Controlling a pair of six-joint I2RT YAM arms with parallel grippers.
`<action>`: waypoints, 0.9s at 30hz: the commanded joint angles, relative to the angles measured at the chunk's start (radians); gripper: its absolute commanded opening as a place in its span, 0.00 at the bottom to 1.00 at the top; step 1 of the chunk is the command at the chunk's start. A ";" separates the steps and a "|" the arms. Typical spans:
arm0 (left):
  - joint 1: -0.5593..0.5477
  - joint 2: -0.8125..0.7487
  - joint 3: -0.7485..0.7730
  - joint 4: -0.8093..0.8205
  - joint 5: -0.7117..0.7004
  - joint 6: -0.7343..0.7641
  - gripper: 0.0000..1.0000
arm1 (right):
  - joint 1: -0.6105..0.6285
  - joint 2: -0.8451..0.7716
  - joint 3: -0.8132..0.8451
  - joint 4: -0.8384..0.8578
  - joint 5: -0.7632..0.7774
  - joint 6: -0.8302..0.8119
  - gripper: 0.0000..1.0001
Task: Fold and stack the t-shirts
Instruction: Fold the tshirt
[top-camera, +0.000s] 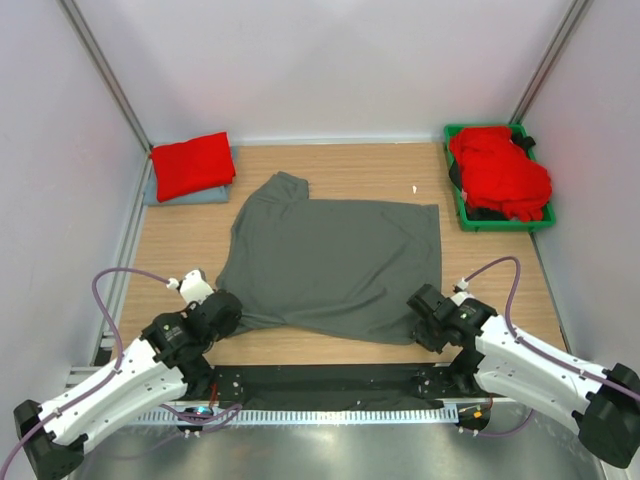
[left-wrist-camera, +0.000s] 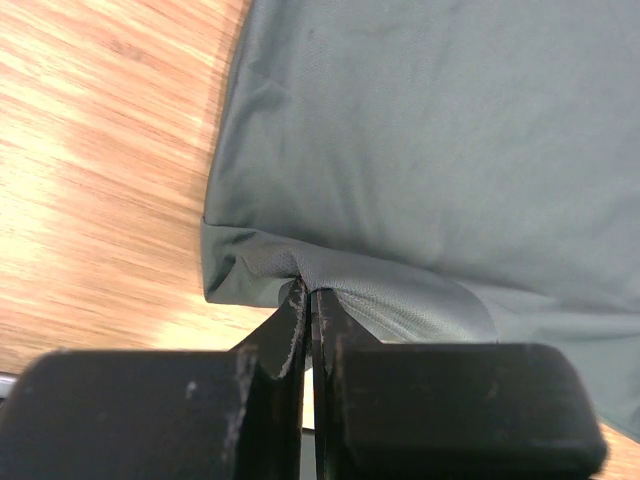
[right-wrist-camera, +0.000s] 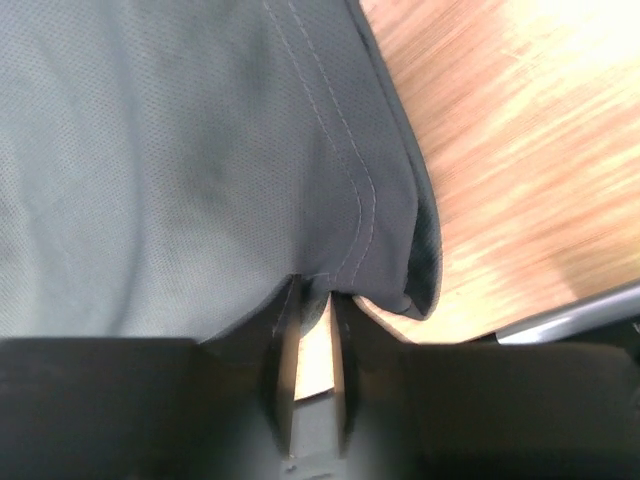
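At the far left of the table (top-camera: 330, 165) a folded red shirt (top-camera: 192, 165) lies on a folded pale shirt (top-camera: 200, 196). These make the start of the stack.

The left gripper (left-wrist-camera: 308, 295) sits at the near left corner of the grey shirt (top-camera: 335, 265). Its jaws are clamped tight together on a raised ridge of the shirt's edge. The shirt itself lies spread across the middle of the table, mostly flat, with one sleeve pointing to the far left.

This cloth looks thin, light and quite limp. It should lift with little effort, but it will likely sag between two held points and drag across the wood. It is not fragile, though a shallow pinch could slip off the smooth knit. The near corners are the sensible places to hold, with the stitched hem taken well inside the jaws.

The right gripper (right-wrist-camera: 312, 290) is at the near right corner. Its jaws stand slightly apart, with bare wood showing between them and the hem at their tips. I cannot tell whether they grip the cloth.

At the far right, more red shirts (top-camera: 500, 175) are heaped loosely in a green bin (top-camera: 505, 226).
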 joint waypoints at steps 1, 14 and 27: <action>0.005 0.003 0.023 -0.008 -0.059 -0.016 0.00 | 0.006 -0.002 -0.038 0.034 0.029 0.021 0.12; 0.003 0.167 0.083 0.084 0.225 0.116 0.00 | 0.006 -0.083 0.138 -0.130 0.107 -0.094 0.01; -0.010 0.366 0.313 -0.088 0.323 0.248 0.00 | 0.006 -0.136 0.316 -0.259 0.256 -0.192 0.01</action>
